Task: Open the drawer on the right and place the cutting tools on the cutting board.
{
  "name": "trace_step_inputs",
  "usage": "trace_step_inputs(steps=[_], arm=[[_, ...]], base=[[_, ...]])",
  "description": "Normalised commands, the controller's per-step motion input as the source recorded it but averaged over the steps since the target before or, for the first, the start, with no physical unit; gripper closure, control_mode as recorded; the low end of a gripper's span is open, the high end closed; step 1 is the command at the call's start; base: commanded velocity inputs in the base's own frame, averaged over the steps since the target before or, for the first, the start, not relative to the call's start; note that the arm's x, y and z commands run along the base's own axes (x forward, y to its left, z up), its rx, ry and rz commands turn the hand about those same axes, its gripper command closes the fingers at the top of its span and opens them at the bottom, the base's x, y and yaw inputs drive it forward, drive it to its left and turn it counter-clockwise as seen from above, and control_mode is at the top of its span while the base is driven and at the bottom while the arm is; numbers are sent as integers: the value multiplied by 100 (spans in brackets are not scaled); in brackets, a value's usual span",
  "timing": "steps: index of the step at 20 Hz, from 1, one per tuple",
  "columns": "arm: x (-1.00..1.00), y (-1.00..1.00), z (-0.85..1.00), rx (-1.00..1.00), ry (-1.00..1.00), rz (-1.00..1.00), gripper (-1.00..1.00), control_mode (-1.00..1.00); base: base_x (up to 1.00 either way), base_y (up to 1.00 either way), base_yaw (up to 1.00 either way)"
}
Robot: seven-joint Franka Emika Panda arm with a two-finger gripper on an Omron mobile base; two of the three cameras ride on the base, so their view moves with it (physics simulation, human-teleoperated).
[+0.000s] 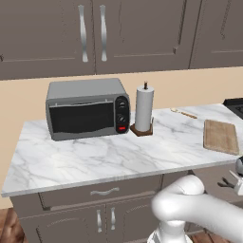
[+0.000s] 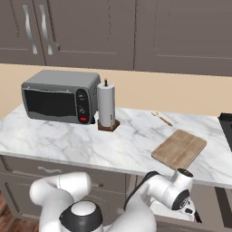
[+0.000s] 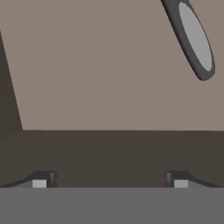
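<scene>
The white arm with dark joints bends down low in front of the marble counter, below its front edge. In the right base view the wrist reaches under the counter's right part, hand tilted downward. In the left base view the arm's rounded elbow sits beneath the counter edge. In the hand view the gripper has its two dark fingertips spread wide apart, with nothing between them.

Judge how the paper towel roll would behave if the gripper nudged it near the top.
The paper towel roll stands tall and narrow on a small brown base, so it would probably tip rather than slide. Being paper, it is likely light and soft.
</scene>
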Motion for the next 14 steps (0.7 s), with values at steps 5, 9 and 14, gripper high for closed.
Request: trace_step_inputs(steps=[5,9,14], arm=[[-96,-19,0,0,-9,0,-100,-100],[-100,-15,0,0,-10,0,-100,-100],[-99,-2,0,0,-10,0,-100,-100]], base=[[0,0,0],[0,0,0],[0,0,0]])
